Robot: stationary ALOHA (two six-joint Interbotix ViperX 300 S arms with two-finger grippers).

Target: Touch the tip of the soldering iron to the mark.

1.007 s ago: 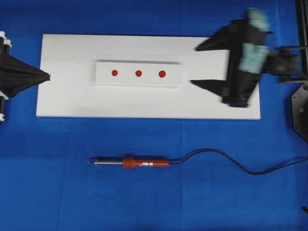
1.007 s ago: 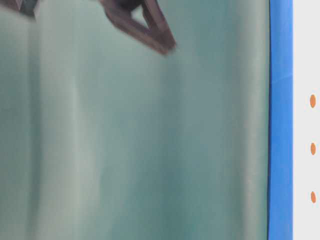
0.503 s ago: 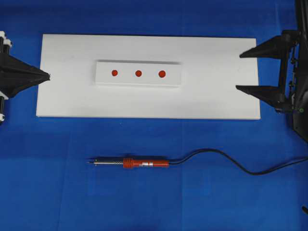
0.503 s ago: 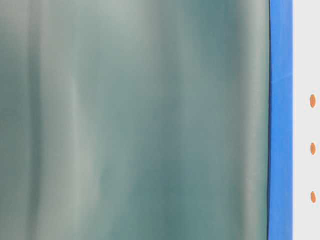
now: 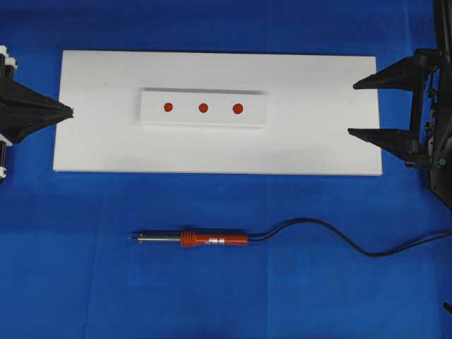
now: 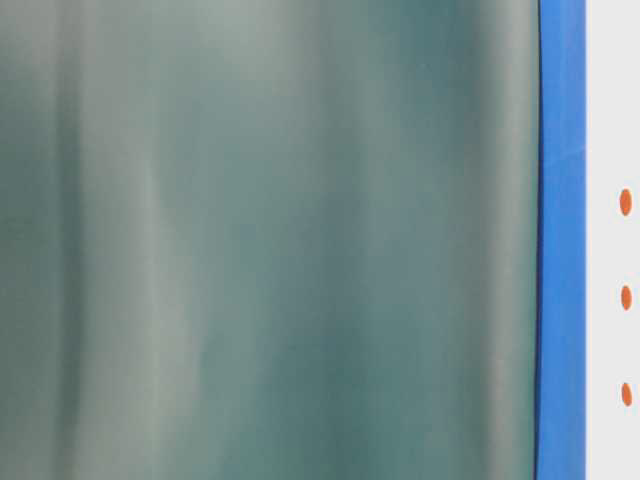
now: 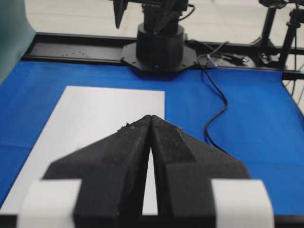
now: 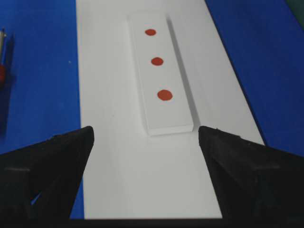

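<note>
One soldering iron [image 5: 192, 239], one white board [image 5: 99, 141], one raised white strip [image 5: 203, 120] on it carrying three red dots [image 5: 203, 108]; two grippers in view.

Right gripper [image 5: 360, 107] sits at the board's right edge, jaws spread wide and empty; fingers slanting downward and pointing along the board toward the strip; in its wrist view the nearest dot [image 8: 164, 95] lies straight ahead between the fingers [image 8: 61, 156], the other two in line behind it.

Left gripper [image 5: 69, 111] sits at the opposite short edge, jaws pressed together to a point, nothing held; its tip just overlaps the board's left margin, well apart from the strip.

Iron lies flat on the blue mat [image 5: 70, 282], clear of the board's long edge, off to one side of both grippers and touching neither; the tip [image 5: 131, 237] faces the left-gripper end, black cord [image 5: 325, 229] snaking off past the right gripper's side.

Board bare around the strip on all sides; open mat all round the iron; table-level view mostly blurred green, only three dots at its right edge.
</note>
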